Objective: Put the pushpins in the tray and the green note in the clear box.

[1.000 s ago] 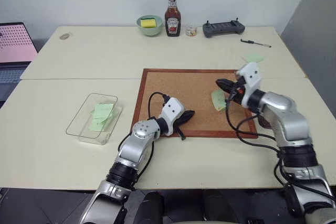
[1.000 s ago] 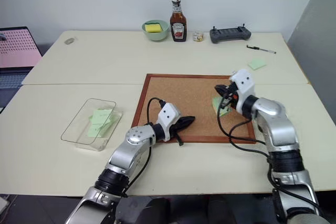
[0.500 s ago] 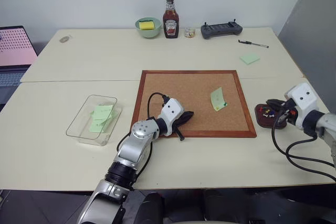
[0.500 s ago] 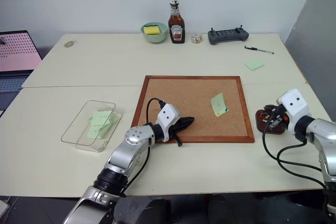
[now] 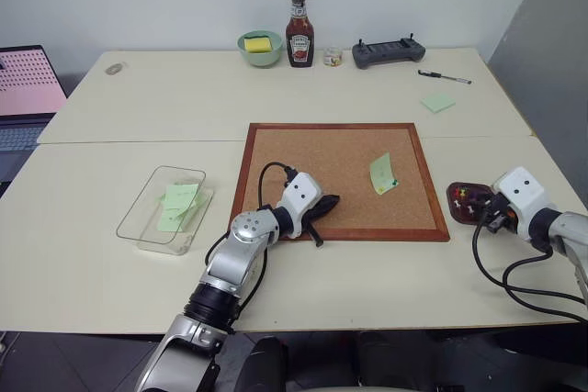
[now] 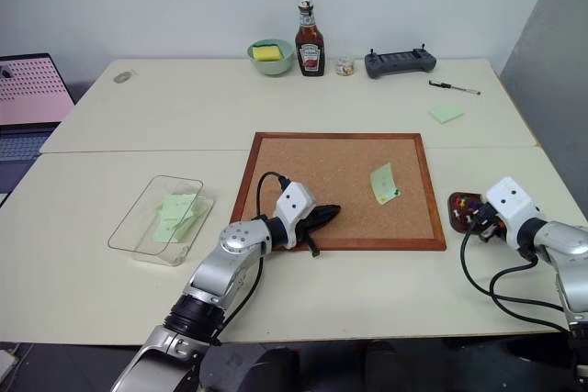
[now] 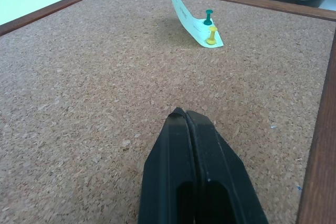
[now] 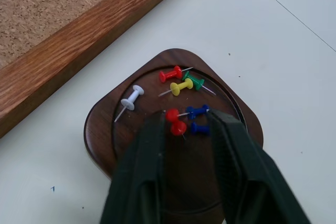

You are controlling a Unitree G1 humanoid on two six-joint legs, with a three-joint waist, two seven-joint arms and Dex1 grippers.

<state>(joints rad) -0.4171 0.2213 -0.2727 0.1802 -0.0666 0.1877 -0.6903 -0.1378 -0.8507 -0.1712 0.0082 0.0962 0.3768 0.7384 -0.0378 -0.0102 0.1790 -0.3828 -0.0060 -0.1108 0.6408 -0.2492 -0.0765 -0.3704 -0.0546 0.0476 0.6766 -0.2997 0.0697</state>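
**Right gripper parted over the pin tray**

The right gripper [image 8: 184,129] hovers with fingers narrowly apart around a red pushpin [image 8: 176,121] in the tray [image 8: 105,129], beside the corkboard's [image 5: 312,158] right edge. The left gripper [image 7: 197,171] rests closed on the corkboard. The green note [image 5: 381,173] stays pinned there.

Curling green note [image 5: 381,173] centre-right, pinned by green and yellow pushpins [image 7: 210,26]; brown tray [image 8: 105,129] far right holds eight; clear box [image 5: 138,227] left
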